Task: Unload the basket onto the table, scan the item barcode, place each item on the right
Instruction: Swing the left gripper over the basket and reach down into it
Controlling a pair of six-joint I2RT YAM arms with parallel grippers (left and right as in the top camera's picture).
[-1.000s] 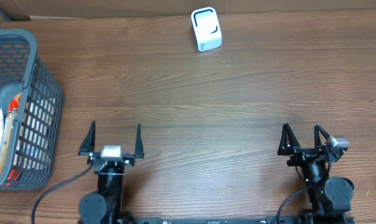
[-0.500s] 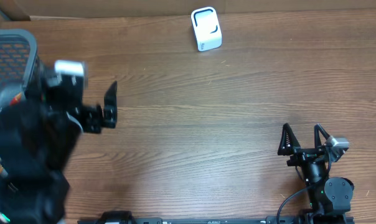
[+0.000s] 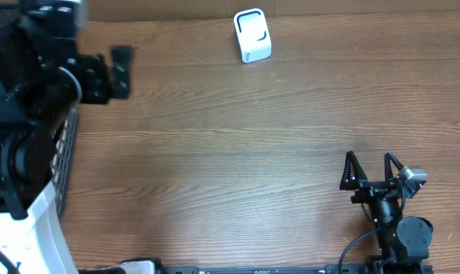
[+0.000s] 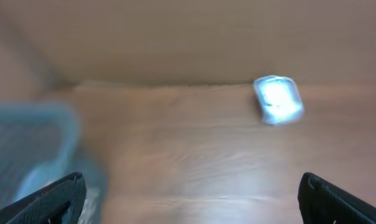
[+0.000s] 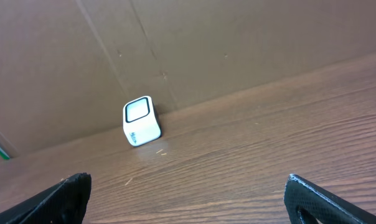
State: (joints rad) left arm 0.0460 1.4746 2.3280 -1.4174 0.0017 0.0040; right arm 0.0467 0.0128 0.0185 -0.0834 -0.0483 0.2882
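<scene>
Within the last second the left arm has been lifted from its resting place at the near edge of the brown wooden tabletop [image 3: 230, 152] and swung up and over toward the grey plastic mesh basket [image 3: 66, 141] at the left. It now fills the left of the overhead view, large and blurred, and most of the basket is covered by it. The left claw [image 4: 192, 180] is held wide apart with nothing between its fingers; its wrist view is smeared by motion.

The right claw [image 3: 368, 161] has not been moved; it is parked at the near right with its fingers spread and empty.

The small white barcode scanner [image 3: 252, 35] stands at the far edge of the tabletop, untouched.

The item to be scanned cannot be made out; it is presumably in the basket, beneath the arm. A reach for the pick-up is judged to have only begun, with grasping and scanning not yet done.
</scene>
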